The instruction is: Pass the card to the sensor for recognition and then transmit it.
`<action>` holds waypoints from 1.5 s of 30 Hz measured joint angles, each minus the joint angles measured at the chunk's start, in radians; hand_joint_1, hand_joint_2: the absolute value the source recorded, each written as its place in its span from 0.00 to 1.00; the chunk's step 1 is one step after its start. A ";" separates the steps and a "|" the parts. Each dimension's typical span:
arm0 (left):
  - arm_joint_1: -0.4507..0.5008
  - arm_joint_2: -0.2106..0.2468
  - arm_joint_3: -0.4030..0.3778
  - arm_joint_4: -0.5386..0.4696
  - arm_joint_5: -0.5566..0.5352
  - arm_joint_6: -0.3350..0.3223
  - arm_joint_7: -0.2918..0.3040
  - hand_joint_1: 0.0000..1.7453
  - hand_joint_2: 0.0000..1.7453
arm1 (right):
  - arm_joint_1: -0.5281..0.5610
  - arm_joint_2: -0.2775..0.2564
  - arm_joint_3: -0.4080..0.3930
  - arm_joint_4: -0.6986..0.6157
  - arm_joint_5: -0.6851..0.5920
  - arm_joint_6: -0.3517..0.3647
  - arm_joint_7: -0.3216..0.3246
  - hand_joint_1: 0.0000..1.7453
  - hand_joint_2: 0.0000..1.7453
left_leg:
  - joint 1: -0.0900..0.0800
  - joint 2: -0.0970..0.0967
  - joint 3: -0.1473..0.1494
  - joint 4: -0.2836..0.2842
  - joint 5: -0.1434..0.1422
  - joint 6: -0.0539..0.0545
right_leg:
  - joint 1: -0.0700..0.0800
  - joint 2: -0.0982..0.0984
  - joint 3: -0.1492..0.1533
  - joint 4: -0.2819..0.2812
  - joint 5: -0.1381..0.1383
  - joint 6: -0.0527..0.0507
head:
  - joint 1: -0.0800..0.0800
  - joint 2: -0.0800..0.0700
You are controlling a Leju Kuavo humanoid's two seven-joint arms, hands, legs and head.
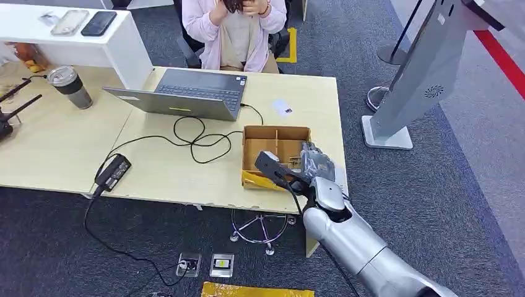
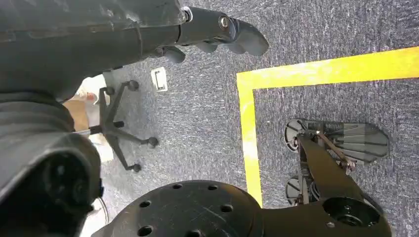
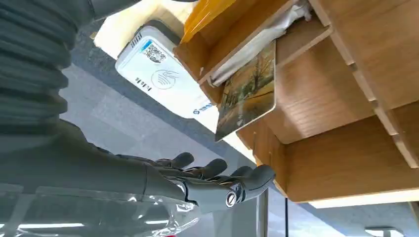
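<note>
Grey carpet lies under a pale wooden tabletop (image 1: pixel 68 154), and you can see a person in a pink top sitting on its far side. Look at the card (image 3: pixel 245 94) first: it has a picture of trees on it and it stands tilted in one slot of the wooden box (image 3: pixel 336 123), leaning on a divider. A white sensor (image 3: pixel 160 79) with a wave sign lies flat on the tabletop just beside that box. Your right hand (image 3: pixel 207 180) is near the box with its fingers stretched out and apart, and it holds nothing and does not touch the card. In the head view the right hand (image 1: pixel 316 162) sits by the box's right side. Your left hand (image 2: pixel 217 32) hangs down over the carpet with its fingers bent a little, and nothing is in it. Farther out on the tabletop you see a laptop (image 1: pixel 186 93), a black cable (image 1: pixel 198 139) and a cup (image 1: pixel 69 86).
</note>
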 joint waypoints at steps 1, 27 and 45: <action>0.000 0.000 0.000 0.000 0.000 0.000 0.000 0.00 0.00 | 0.001 0.000 -0.002 0.002 0.000 0.000 0.000 0.00 1.00 | 0.000 0.000 0.000 0.000 0.000 0.000 | 0.000 0.000 0.000 0.000 0.000 0.000 | 0.000 0.000; 0.000 0.000 0.000 0.000 -0.008 -0.001 0.006 0.00 0.00 | 0.023 -0.008 -0.035 0.013 0.018 0.001 -0.009 1.00 1.00 | 0.000 0.000 0.000 0.000 0.000 0.000 | 0.000 0.000 0.000 0.000 0.000 0.000 | 0.000 0.000; 0.000 0.000 0.000 0.000 -0.015 -0.002 0.020 0.00 0.00 | 0.020 0.005 -0.050 0.013 0.052 0.002 -0.031 1.00 1.00 | 0.000 0.000 0.000 0.000 0.000 0.000 | 0.000 0.000 0.000 0.000 0.000 0.000 | 0.000 0.000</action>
